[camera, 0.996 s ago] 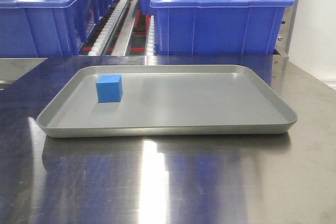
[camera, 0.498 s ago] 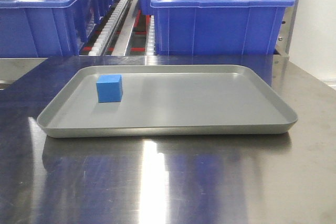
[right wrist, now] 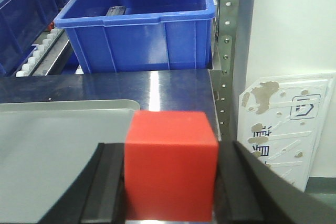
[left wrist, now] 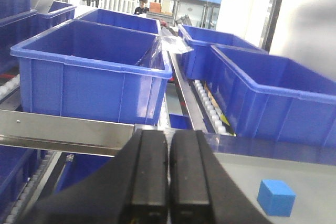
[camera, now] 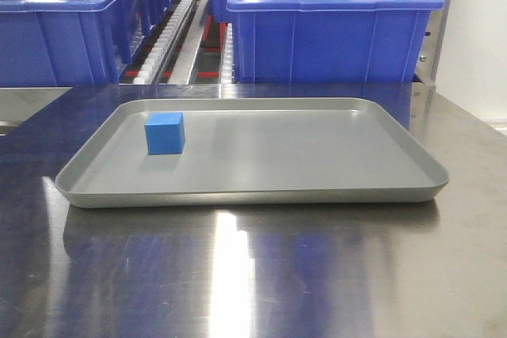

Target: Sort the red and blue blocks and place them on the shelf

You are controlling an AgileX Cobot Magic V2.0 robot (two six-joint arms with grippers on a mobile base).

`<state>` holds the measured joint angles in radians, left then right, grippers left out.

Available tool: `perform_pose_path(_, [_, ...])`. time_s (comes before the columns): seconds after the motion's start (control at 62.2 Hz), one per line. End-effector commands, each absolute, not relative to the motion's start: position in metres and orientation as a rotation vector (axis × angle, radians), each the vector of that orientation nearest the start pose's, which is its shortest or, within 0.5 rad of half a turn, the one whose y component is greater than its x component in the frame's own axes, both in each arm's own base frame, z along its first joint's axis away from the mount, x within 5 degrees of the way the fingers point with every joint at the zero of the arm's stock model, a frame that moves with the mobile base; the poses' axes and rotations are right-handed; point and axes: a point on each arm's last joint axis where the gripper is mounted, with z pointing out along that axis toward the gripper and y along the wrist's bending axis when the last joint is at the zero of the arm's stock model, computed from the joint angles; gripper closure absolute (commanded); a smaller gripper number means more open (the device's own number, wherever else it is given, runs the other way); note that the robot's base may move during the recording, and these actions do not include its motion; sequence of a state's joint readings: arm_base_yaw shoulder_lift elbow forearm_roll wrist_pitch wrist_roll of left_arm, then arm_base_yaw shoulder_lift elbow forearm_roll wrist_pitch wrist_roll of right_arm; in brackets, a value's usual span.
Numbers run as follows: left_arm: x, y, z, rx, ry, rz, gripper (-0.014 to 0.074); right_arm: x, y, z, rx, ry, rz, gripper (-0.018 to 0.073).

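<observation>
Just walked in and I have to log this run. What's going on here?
A two-armed robot is sorting blocks. Its right pincer is shut on the red block, with a blue bin ahead of it. The left pincer is shut and empty. The blue block sits alone on the grey tray, not yet picked up.

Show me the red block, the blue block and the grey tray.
red block [right wrist: 170, 179], right wrist view, front face.
blue block [camera: 165, 138], front view, front face.
grey tray [camera: 317, 156], front view, bare floor.
</observation>
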<state>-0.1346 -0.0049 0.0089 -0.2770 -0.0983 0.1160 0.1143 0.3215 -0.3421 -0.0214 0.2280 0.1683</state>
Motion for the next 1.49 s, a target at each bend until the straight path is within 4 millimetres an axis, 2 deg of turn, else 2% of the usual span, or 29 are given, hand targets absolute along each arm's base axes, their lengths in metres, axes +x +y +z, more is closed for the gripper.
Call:
perform_pose_path(0.0, [0.054, -0.003, 0.213, -0.073, 1.34, -0.24, 0.0471, 0.081, 0.009, 0.303, 0.03, 1.587, 0.194, 0.0508])
perform_pose_path(0.161, [0.057, -0.007, 0.236, -0.038, 1.443, -0.262, 0.0471, 0.081, 0.009, 0.303, 0.03, 1.587, 0.194, 0.0508])
perform_pose_path(0.321, [0.071, -0.012, 0.263, -0.015, 1.577, -0.274, 0.0471, 0.081, 0.009, 0.303, 0.03, 1.587, 0.194, 0.0508])
perform_pose_path(0.627, [0.134, -0.027, 0.299, 0.02, 1.82, -0.293, 0.0471, 0.081, 0.009, 0.303, 0.03, 1.587, 0.194, 0.0508])
perform_pose_path(1.045, [0.226, -0.1, 0.295, 0.31, 2.219, -0.405, 0.0471, 0.081, 0.009, 0.303, 0.03, 1.587, 0.194, 0.0508])
perform_pose_path(1.318, [0.272, -0.15, 0.3, 0.483, 2.286, -0.413, 0.0462, 0.081, 0.009, 0.303, 0.03, 1.587, 0.194, 0.0508])
perform_pose_path(1.414, [0.284, -0.162, 0.3, 0.538, 2.343, -0.399, 0.0377, 0.081, 0.009, 0.303, 0.03, 1.587, 0.194, 0.0508])
perform_pose_path(1.479, [0.293, -0.169, 0.301, 0.502, 2.381, -0.402, 0.0272, 0.081, 0.009, 0.303, 0.03, 1.587, 0.194, 0.0508])
